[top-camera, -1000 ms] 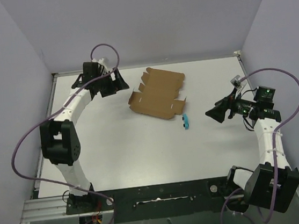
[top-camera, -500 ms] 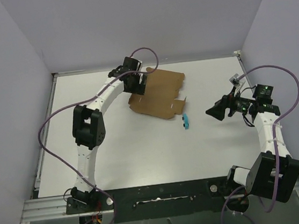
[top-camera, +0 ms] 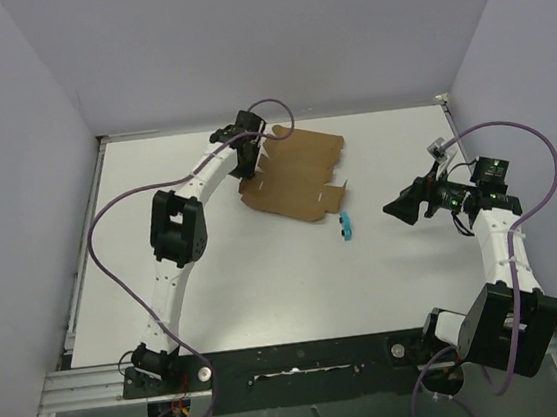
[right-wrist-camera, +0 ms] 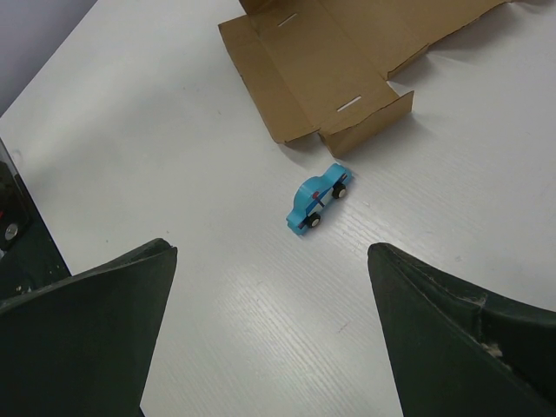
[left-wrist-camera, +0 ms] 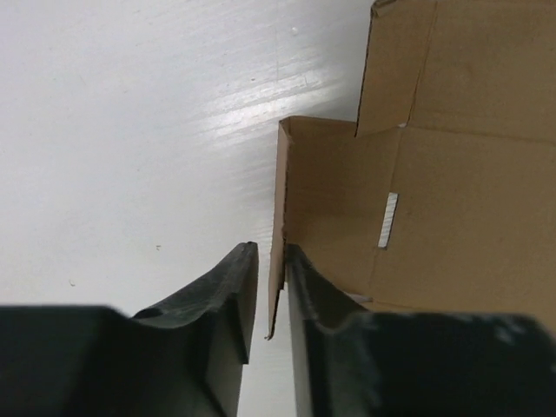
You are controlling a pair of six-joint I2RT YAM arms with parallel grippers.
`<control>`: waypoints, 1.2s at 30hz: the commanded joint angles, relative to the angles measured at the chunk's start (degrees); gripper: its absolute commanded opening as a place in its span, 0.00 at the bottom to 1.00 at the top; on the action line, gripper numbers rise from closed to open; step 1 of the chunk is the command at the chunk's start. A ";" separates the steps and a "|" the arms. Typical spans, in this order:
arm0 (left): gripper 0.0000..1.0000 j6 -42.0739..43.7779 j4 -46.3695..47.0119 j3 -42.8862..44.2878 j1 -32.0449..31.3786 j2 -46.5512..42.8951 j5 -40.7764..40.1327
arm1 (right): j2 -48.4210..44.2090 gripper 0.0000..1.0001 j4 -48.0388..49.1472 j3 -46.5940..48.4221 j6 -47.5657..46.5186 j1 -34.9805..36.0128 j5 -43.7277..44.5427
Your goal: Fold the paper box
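Since a second ago the left arm has come down to the box. Its left gripper (left-wrist-camera: 268, 252) now closes on the upright left side flap of the plain brown die-cut cardboard paper box (top-camera: 299, 171). That box lies opened out at the far middle of the white table (top-camera: 226, 275), panels flat, slots visible. Meanwhile the right gripper (right-wrist-camera: 269, 250) hangs spread wide, facing a small blue toy car (right-wrist-camera: 317, 198) just beside the box.
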 commanded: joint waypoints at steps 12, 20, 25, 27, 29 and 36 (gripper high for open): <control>0.00 -10.14 15.05 -29.88 0.27 -27.05 -1.51 | -0.53 0.98 3.13 0.12 2.03 0.09 -5.45; 0.00 -29.00 22.31 -62.52 -0.21 -52.70 -1.68 | -0.17 0.99 6.54 -2.97 3.34 4.21 -7.03; 0.00 -41.64 21.72 -76.06 -2.37 -64.71 0.12 | -0.72 0.99 7.41 -3.84 3.90 8.89 -5.20; 0.00 -45.60 22.18 -80.22 -4.65 -68.45 -0.99 | -0.56 0.99 5.50 -3.21 2.10 11.47 -1.85; 0.00 -49.18 21.41 -82.86 -6.90 -71.24 -2.25 | 0.33 0.98 3.14 -1.96 0.19 14.18 2.40; 0.00 -57.08 17.53 -87.61 -13.08 -76.31 -4.14 | 4.38 0.98 -1.77 1.13 -5.88 21.38 14.17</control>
